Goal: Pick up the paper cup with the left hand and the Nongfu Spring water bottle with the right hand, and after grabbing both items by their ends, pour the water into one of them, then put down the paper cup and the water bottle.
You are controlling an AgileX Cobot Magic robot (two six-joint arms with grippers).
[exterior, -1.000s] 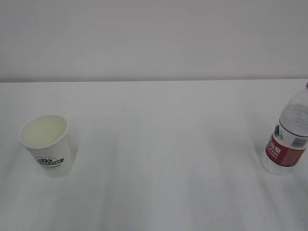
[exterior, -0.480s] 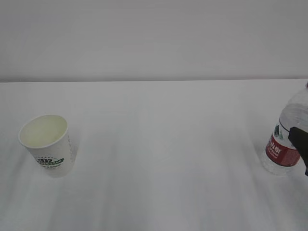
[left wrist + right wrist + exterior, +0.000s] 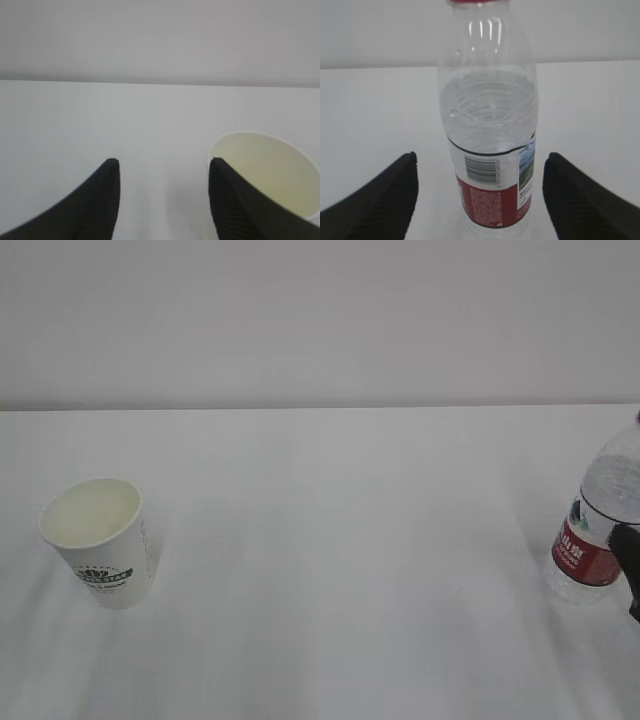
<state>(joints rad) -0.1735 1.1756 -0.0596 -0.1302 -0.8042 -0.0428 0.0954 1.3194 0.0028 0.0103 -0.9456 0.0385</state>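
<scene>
On the white table (image 3: 330, 540), 2 hands closing in on their targets.
At the right edge the right hand (image 3: 480, 195), absent a second ago, has come in, spread wide with the Nongfu Spring water bottle (image 3: 490, 125) centred between its fingers, untouched (water (image 3: 490, 115) up to about the shoulder). The left hand (image 3: 164, 200), spread but narrowing slightly, sits left of the paper cup (image 3: 265, 172), 1 finger overlapping its rim. Both grasps look imminent; the left needs shifting rightward first.

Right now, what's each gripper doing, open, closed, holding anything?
Left gripper: open, empty, paper cup off to its right.
Right gripper: open, straddling the water bottle, not gripping.
</scene>
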